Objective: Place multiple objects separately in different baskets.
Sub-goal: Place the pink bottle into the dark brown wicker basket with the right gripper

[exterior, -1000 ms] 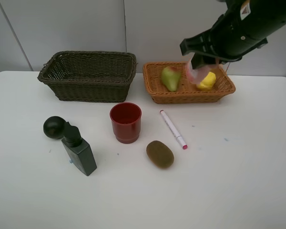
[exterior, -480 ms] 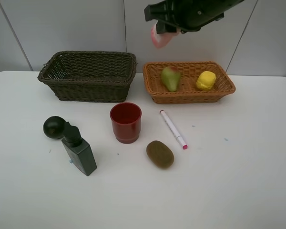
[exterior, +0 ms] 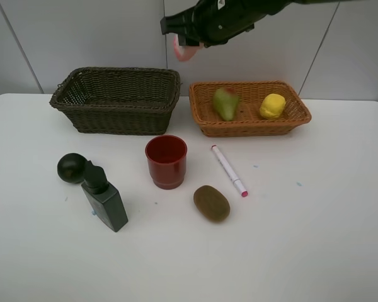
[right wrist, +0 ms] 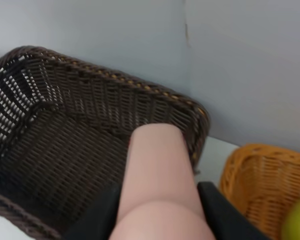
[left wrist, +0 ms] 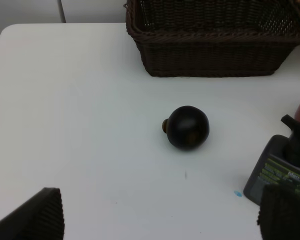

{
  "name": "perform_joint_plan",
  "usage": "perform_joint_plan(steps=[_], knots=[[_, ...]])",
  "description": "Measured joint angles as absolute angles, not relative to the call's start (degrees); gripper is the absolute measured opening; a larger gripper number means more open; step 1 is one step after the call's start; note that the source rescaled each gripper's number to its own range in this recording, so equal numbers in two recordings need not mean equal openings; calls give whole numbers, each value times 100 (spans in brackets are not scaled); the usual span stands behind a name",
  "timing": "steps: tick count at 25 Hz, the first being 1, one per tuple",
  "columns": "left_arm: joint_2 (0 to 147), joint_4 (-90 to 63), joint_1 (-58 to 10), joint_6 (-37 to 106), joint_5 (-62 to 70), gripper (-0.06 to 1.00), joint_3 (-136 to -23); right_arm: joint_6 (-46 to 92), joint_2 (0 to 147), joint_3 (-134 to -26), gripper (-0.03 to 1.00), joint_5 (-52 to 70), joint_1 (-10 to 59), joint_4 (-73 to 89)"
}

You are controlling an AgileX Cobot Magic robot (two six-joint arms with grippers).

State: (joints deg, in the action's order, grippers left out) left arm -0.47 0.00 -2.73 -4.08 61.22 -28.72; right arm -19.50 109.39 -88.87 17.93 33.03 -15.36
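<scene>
The left fingers (left wrist: 36,216) are spread wide with nothing between them, well above the tabletop (exterior: 315,239). Just beyond them sit the dark fruit (left wrist: 188,127) and the green bottle (left wrist: 284,172).

Nearest on the tabletop are the kiwi (exterior: 211,203) and the green bottle, which lies tilted with its cap touching or just beside the dark fruit. A little farther stands the cup (exterior: 166,161), upright and red. The marker (exterior: 229,170) lies just beside it, apart from the kiwi.

Farther back the two baskets stand side by side. The dark basket (exterior: 116,99) looks empty in both views. The tan basket (exterior: 249,121) holds the pear (exterior: 225,103) and the lemon (exterior: 273,106), which lie apart.

Farthest and highest is the pink bottle (right wrist: 155,165), pinched between the right fingers (right wrist: 102,212). One dark finger presses each flank and the free end juts out past the tips. It hangs in the air over the dark basket's end nearest the tan basket, clear of both rims. It is pale pink, smooth and rounded. Its gripped end is hidden, so I cannot tell which end is the cap.
</scene>
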Motion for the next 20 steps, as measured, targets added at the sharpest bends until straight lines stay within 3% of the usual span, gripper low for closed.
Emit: perform_joint_plan(steps=[20], knots=[[-47,0,-273,-408,6122,100,-2872,-1950,13166,-10046,22,280,3810,-1536]])
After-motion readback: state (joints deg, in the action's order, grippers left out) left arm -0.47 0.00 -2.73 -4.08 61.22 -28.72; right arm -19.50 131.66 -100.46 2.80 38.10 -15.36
